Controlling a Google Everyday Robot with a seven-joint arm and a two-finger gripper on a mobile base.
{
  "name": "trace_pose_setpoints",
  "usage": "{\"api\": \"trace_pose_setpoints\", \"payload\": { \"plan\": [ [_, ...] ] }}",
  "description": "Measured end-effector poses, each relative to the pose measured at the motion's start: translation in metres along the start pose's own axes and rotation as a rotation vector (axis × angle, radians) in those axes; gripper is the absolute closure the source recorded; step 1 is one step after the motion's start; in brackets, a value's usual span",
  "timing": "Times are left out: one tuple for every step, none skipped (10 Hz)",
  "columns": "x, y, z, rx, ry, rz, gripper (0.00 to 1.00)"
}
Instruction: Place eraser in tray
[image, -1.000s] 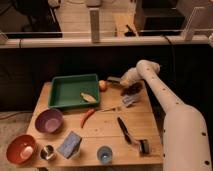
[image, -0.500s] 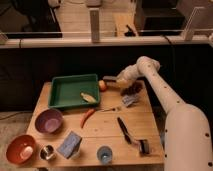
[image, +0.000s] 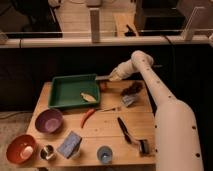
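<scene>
Wooden table: claw holding flat dark eraser.

You'll see the eraser, a small flat dark block, lying level right at the tip of the gripper. The green raised-rim tray sits flat, just left of the gripper at its right rear corner.
</scene>
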Motion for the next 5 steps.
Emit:
{"api": "trace_pose_setpoints", "payload": {
  "plan": [
    [-0.012, -0.001, 0.007, -0.022, -0.015, -0.041, 0.94],
    [-0.025, 0.0, 0.014, -0.052, -0.033, -0.087, 0.94],
    [-0.036, 0.0, 0.02, -0.078, -0.052, -0.129, 0.94],
    [-0.044, 0.002, 0.025, -0.1, -0.07, -0.16, 0.94],
    [-0.049, 0.003, 0.029, -0.122, -0.088, -0.183, 0.94]
  ]
}}
